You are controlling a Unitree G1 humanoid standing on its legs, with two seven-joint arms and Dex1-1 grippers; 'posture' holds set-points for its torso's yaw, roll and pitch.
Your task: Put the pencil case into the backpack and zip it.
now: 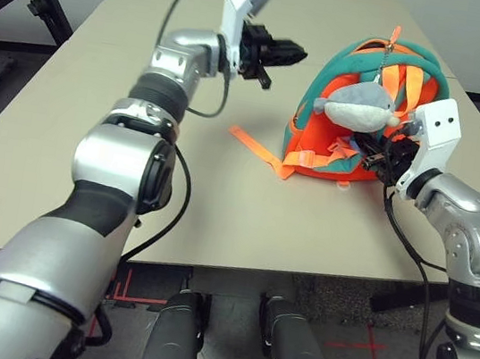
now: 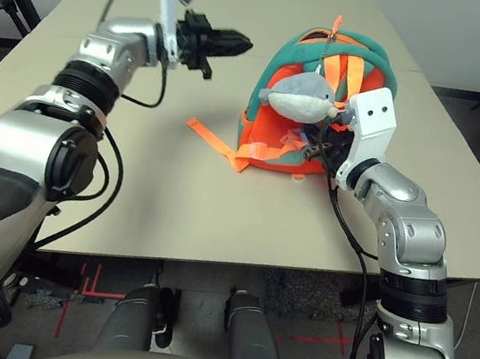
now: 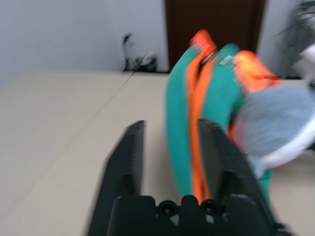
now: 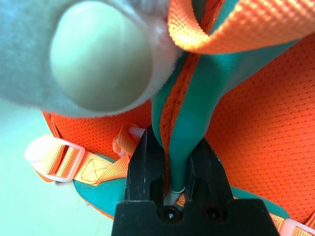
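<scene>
- Silver forearm of L arm fills near foreground of head views, reaching up and away over the table [image 1: 70,109].
- L gripper [image 1: 286,55] is held in the air above the tabletop, pointing level toward the backpack [image 1: 362,117], just short of its teal rim and not touching it. Fingers [image 3: 125,167] stand apart with a clear gap; nothing between them. Wrist pic is blurred, so the exact gap is hard to judge.
- Backpack stands upright on the far-right part of table, orange body w/ teal trim, straps facing the robot. One orange strap [image 1: 254,145] trails flat on the table to its left.
- Grey-white plush fish [image 1: 355,106] hangs on the front of the backpack, up near the top.
- R gripper [image 4: 177,162] sits at the backpack's lower right side, pressed in among the straps. Jaws are closed on a teal strip of trim [image 4: 194,108] that runs up between them; fingers nearly together, fabric pinched.
- White-ish strap buckle [image 4: 51,157] lies beside R gripper, just off its finger.
- Pencil case: can't be made out; cannot tell if it's inside the backpack.
</scene>
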